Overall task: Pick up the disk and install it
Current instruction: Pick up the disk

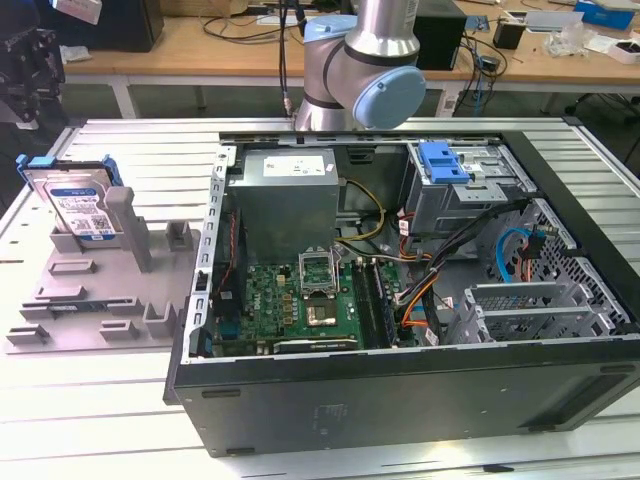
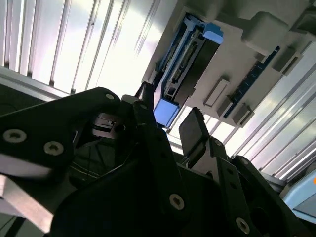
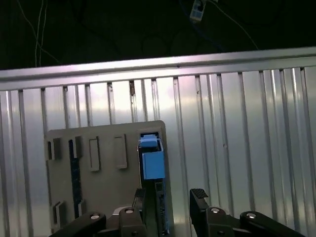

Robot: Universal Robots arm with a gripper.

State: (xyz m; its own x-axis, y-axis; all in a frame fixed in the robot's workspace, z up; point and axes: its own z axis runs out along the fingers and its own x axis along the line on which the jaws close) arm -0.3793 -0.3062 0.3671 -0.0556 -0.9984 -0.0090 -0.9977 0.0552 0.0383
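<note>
The disk [image 1: 78,207] stands on edge in a slot of the grey fixture [image 1: 90,300], at the exterior view's left. It is silver-grey with a white-and-blue label and a blue bracket around it. My black gripper [image 1: 30,70] hangs above and behind it. In both wrist views the disk [image 3: 152,165] [image 2: 183,64] appears edge-on. The gripper [image 3: 170,197] [image 2: 168,118] is open, its two fingertips [image 3: 199,195] apart, with the disk's edge lined up near one finger. Nothing is held and the fingers do not touch the disk.
An open computer case [image 1: 400,400] lies on the ribbed metal table [image 1: 150,150], to the right of the fixture. Inside are a grey power-supply box [image 1: 285,190], a motherboard [image 1: 300,300], cables, and a drive cage with a blue latch [image 1: 445,160]. The arm's base [image 1: 360,70] stands behind the case.
</note>
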